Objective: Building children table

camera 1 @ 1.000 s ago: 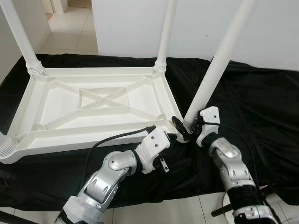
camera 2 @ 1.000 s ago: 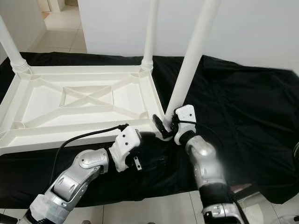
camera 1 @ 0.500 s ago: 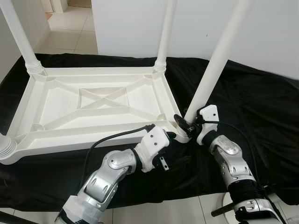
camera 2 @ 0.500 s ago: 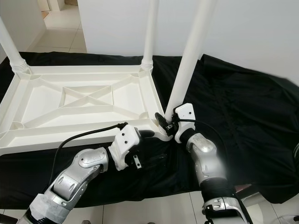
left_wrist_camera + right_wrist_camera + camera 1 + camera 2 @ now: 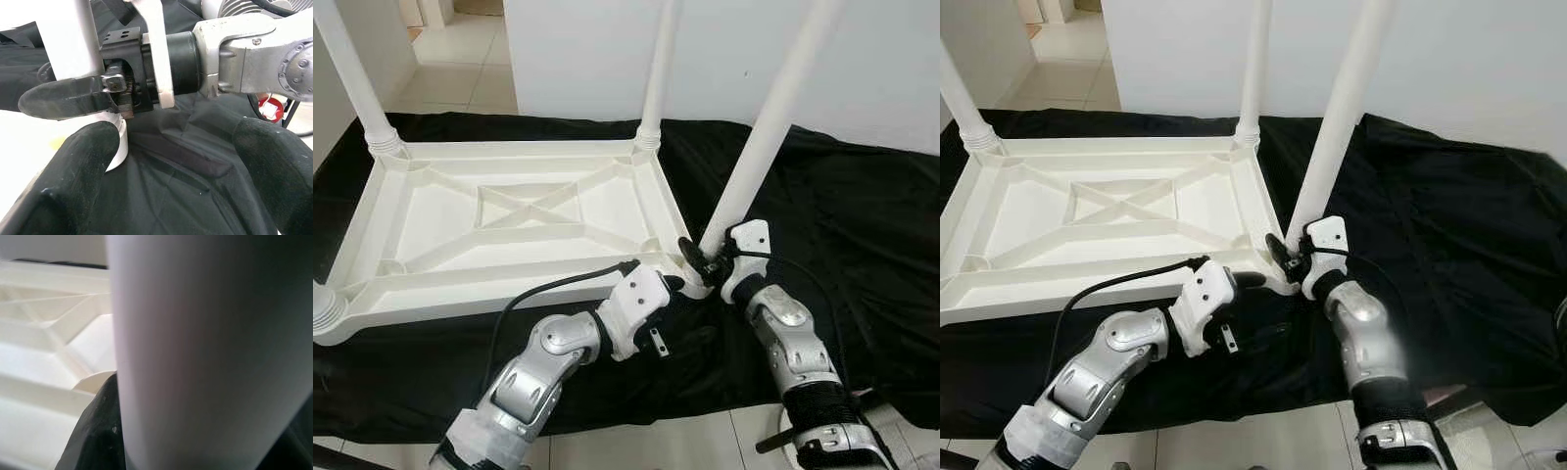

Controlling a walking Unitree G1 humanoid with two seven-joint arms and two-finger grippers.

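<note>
Upturned table on black cloth; right hand clamping leg, left hand spread.

home | tiled floor | white wall | doorway

No readable text, labels or numbers, as far as discernible.

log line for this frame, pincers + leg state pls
right pincer: shut on tilted leg at tabletop corner socket | left pincer: open, by same corner | other three legs in place | black cloth underneath
</note>
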